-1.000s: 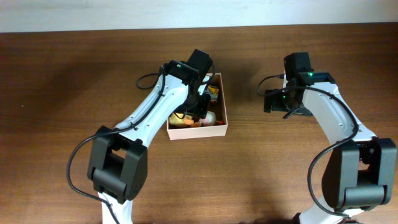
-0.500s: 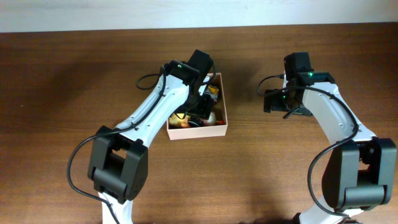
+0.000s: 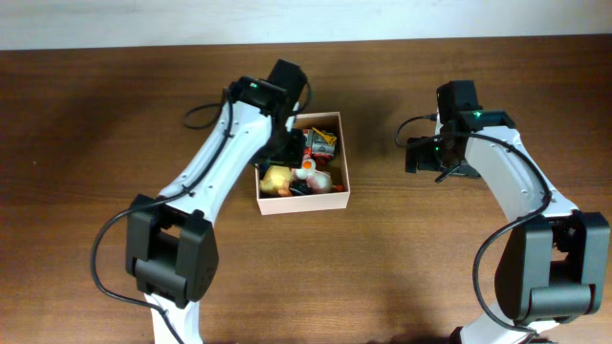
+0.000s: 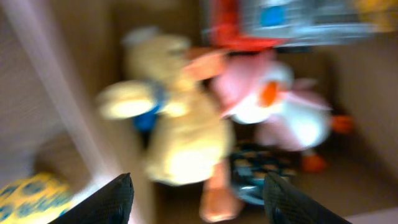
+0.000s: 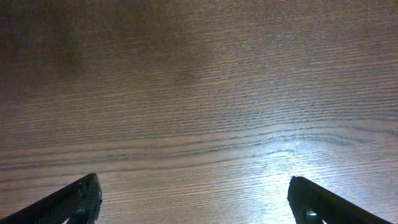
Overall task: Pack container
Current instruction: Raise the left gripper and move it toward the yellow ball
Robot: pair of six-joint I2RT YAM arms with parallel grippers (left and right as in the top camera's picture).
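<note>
You are holding the left tool (image 4: 198, 186) apart over the toys (image 4: 180, 137) in the container (image 3: 306, 204); the right tool (image 5: 194, 186) is standing apart over the counter (image 5: 199, 74).

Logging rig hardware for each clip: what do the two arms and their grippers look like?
The left arm and right arm have white links between bulky black joints, with black cables looping alongside. A green light glows near each wrist. The fingers are dark, tapering.
</note>
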